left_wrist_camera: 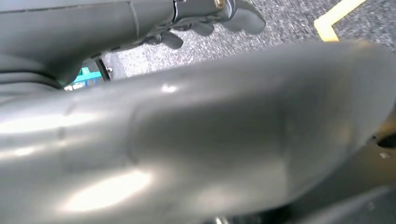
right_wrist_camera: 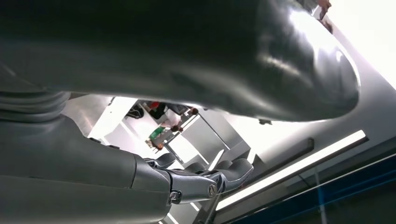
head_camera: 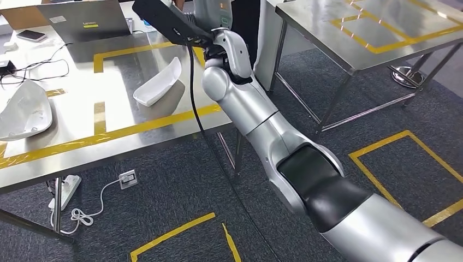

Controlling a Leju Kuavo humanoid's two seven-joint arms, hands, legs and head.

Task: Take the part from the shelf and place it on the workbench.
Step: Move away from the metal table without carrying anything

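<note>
Gripping nothing, right hand (head_camera: 210,46) over workbench (head_camera: 109,136).

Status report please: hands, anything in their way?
Right hand is empty above workbench. Left hand: grip unclear. White shell lies on the bench near the right hand.

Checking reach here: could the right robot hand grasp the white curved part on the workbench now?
Probably yes: the right robot hand is empty, and the white curved part lies close and unobstructed.
</note>
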